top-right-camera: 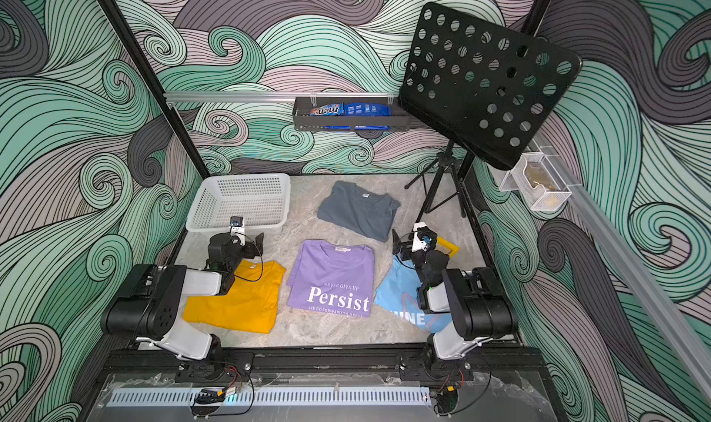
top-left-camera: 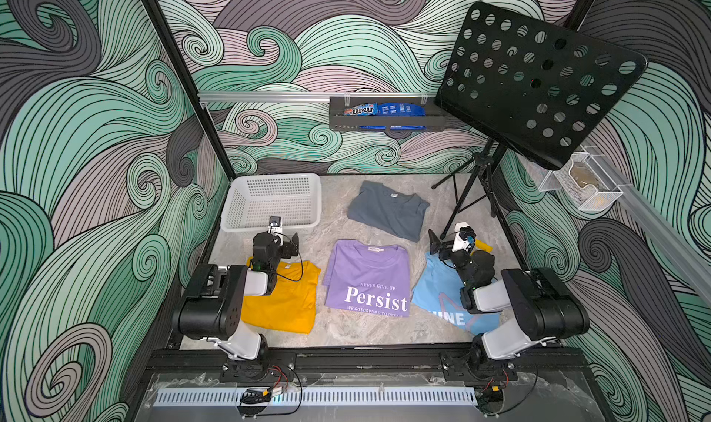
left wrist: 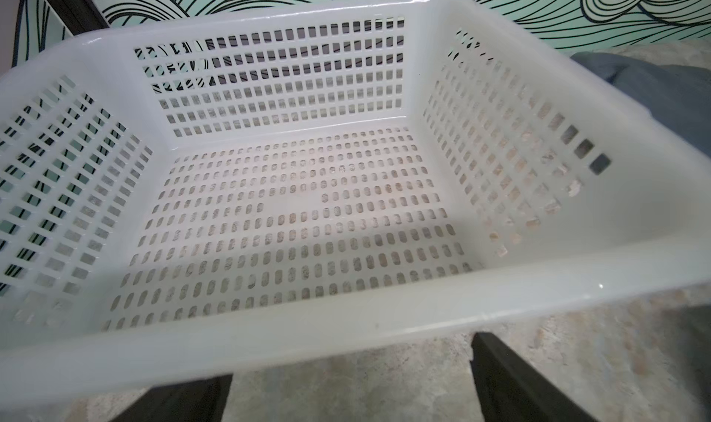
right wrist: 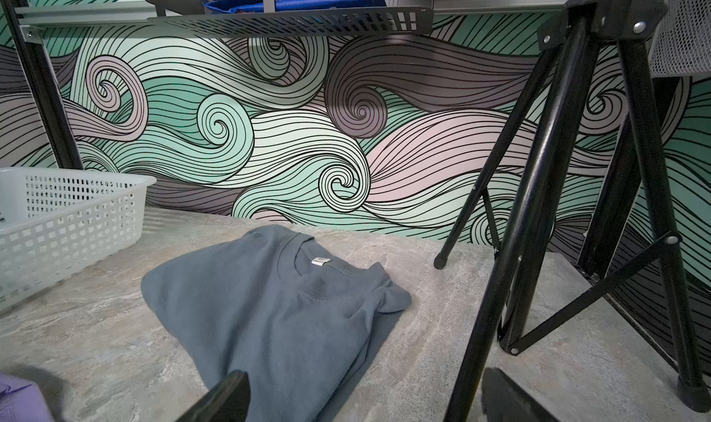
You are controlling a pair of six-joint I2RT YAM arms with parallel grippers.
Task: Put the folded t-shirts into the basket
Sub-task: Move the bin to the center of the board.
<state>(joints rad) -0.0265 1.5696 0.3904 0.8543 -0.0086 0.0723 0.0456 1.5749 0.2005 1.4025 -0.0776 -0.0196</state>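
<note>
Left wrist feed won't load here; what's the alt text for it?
An empty white basket fills the view, resting on the grey table. The left end effector is open, its dark fingers in front of the near rim, holding nothing. A grey tee shows partly beside the basket.

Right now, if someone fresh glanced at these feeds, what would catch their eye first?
Four folded tees lie on the grey table: mustard tee, lilac "Persist" tee and light blue tee in the near row, dark grey tee behind them. The white basket sits empty at the far left corner, and a black perforated music stand looms over the far right.
</note>
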